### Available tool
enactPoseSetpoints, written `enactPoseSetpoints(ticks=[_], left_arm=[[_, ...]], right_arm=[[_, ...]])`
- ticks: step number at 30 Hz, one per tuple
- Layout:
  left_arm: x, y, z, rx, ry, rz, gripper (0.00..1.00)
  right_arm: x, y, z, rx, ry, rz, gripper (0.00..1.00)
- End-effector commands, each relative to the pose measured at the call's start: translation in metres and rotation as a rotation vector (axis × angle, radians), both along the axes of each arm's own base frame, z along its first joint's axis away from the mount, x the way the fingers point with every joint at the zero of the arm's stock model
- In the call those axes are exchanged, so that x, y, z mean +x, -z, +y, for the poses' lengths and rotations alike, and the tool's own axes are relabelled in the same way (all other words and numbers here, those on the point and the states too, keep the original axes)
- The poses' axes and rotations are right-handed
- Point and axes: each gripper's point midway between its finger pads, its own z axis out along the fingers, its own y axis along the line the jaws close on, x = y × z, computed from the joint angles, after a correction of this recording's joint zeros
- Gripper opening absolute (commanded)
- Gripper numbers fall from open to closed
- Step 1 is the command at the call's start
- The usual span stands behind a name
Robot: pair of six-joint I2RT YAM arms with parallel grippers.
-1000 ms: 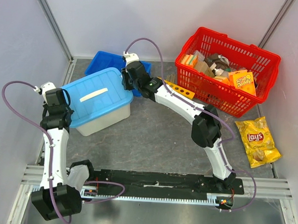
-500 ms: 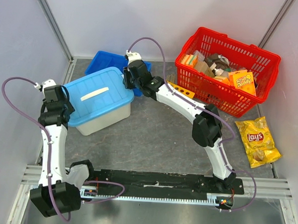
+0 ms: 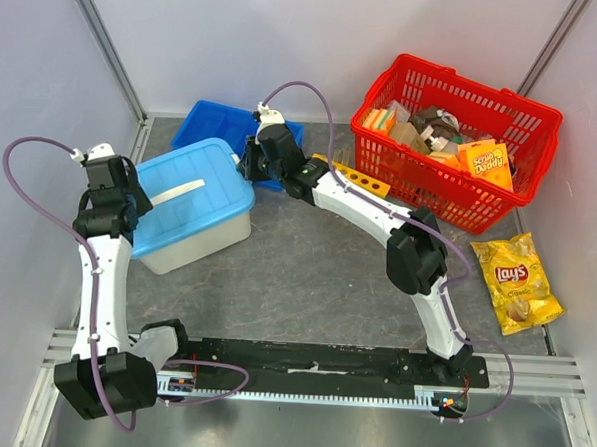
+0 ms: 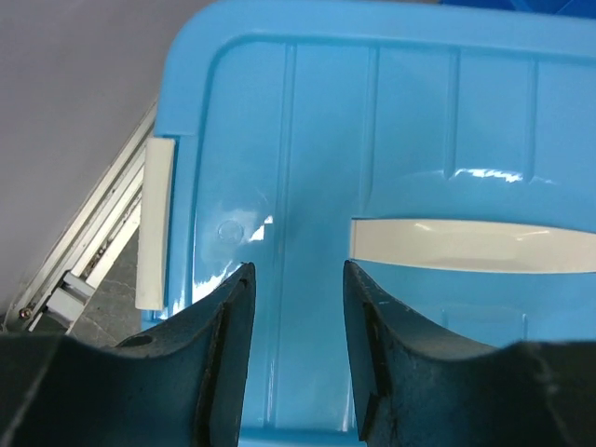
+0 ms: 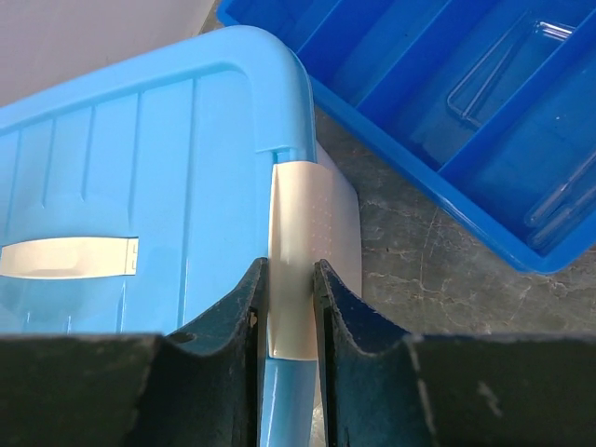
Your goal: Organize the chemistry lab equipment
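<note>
A light blue lidded box stands at the left. My right gripper is at the box's right end, shut on its white latch with both fingers against it. My left gripper is open over the lid's left part, between the other white latch and the white handle. Thin clear tubes lie in the dark blue tray. The yellow test-tube rack shows partly behind my right arm. The small bag and the rubber band are out of view.
A red basket of sponge packs and boxes stands at the back right. A yellow chip bag lies at the right. The dark blue tray sits close behind the box's right end. Walls close in on the left and back.
My left gripper has moved slightly back along the box's left end. The box has turned slightly and shifted left. My right gripper stays at the right latch.
</note>
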Motion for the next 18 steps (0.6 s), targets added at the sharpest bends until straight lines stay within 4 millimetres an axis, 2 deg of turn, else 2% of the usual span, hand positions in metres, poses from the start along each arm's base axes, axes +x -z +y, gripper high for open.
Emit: enactPoseSetpoints(ticks=[1, 4, 9, 12, 15, 18], left_arm=[[-0.001, 0.0, -0.006, 0.008, 0.041, -0.047, 0.49], [0.004, -0.012, -0.015, -0.007, 0.094, -0.093, 0.49], [0.012, -0.025, -0.026, -0.031, 0.177, -0.104, 0.49], [0.016, -0.036, -0.041, -0.06, 0.247, -0.147, 0.49], [0.019, -0.039, -0.048, -0.074, 0.278, -0.161, 0.49], [0.021, -0.039, -0.051, -0.074, 0.296, -0.15, 0.49]], right_arm=[[-0.03, 0.021, 0.01, -0.006, -0.062, 0.113, 0.29], [-0.031, 0.02, 0.012, 0.024, -0.049, 0.129, 0.3], [-0.05, 0.022, 0.027, 0.117, -0.066, 0.188, 0.29], [-0.06, 0.014, 0.037, 0.172, -0.078, 0.198, 0.29], [-0.068, 0.011, 0.043, 0.196, -0.09, 0.212, 0.31], [-0.07, 0.008, 0.041, 0.209, -0.087, 0.214, 0.37]])
